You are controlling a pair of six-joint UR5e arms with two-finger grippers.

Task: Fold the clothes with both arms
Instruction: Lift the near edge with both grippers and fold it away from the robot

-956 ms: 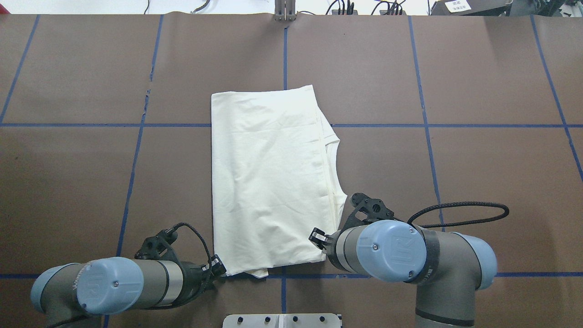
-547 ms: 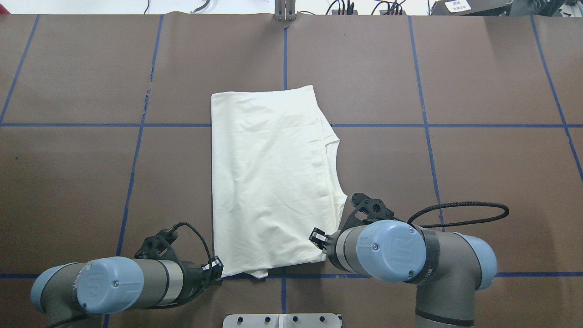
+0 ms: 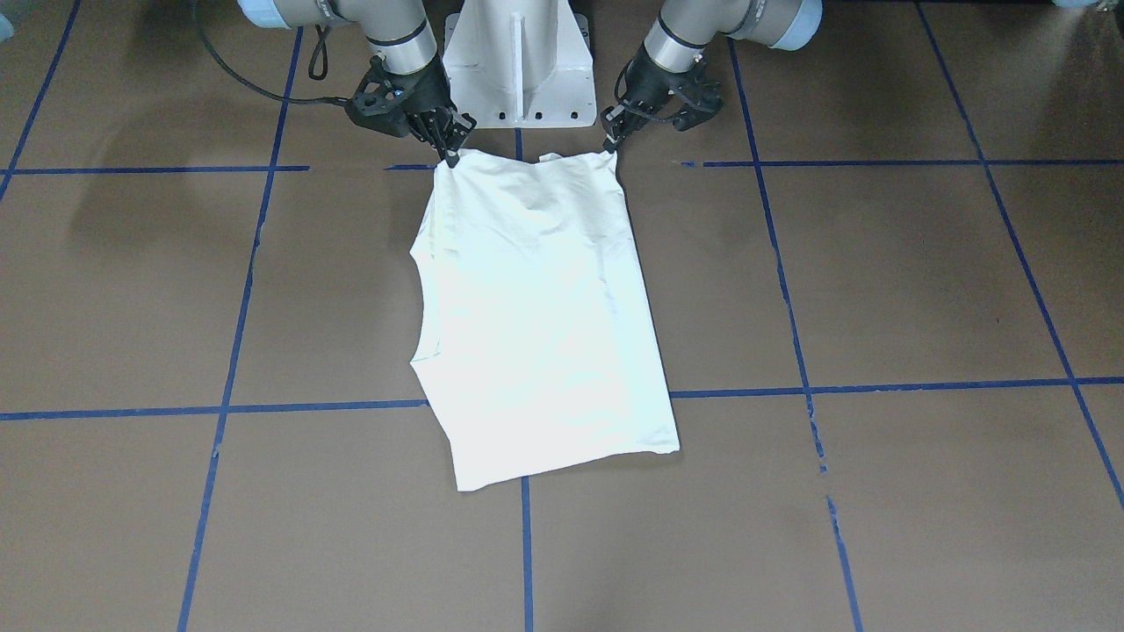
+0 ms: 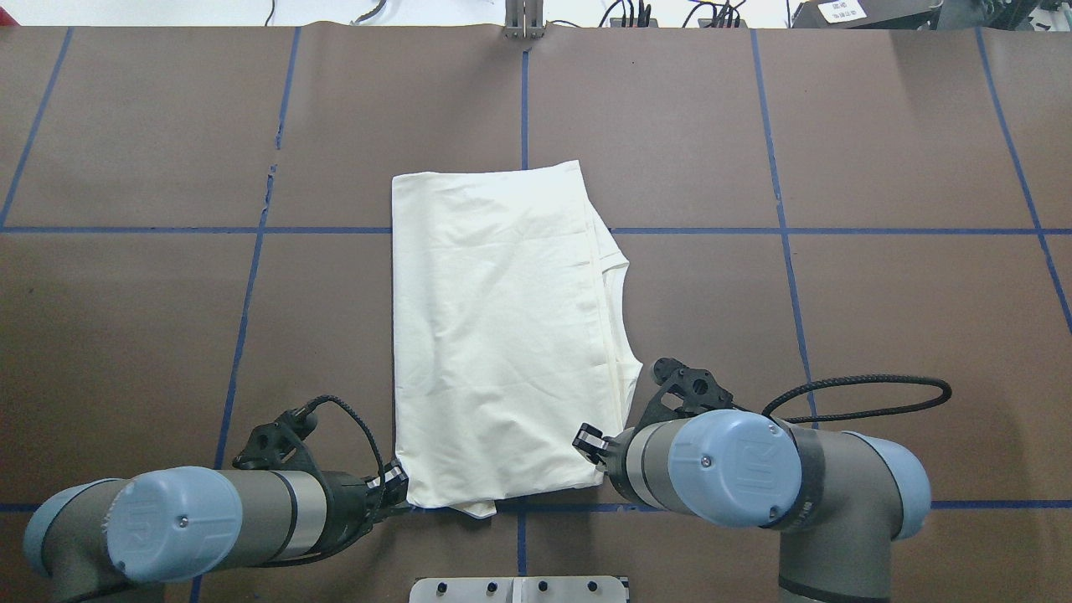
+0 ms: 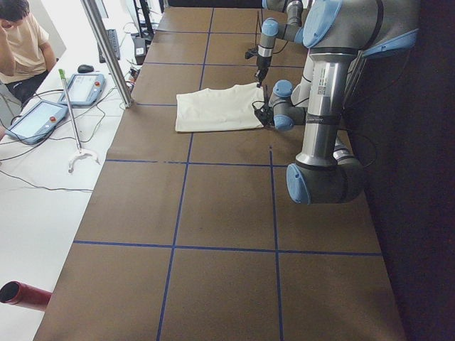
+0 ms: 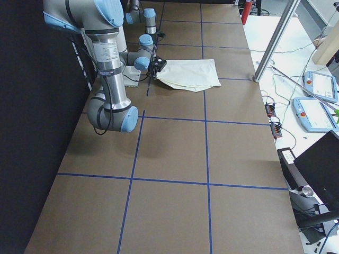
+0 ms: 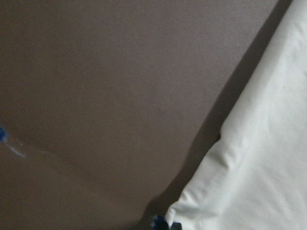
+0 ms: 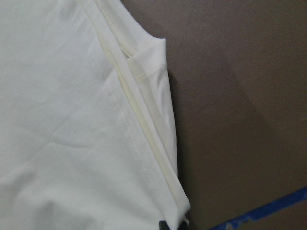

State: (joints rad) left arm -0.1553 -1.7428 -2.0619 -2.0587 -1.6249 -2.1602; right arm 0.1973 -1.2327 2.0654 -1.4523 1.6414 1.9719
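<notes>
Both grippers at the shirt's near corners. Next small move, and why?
Probably raise both corners together, just clear of the table. The left gripper and right gripper each seem to have jaws pinched on a near corner of the folded shirt; the cloth peaks at both pinches while the rest lies flat. An even lift should keep that edge straight.

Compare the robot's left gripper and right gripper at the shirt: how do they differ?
The left gripper pinches the shirt at the corner of its smooth straight edge; the right gripper pinches the corner on the side with layered hems. The left gripper sits slightly nearer the white base than the right gripper. Both hold near corners, shut.
</notes>
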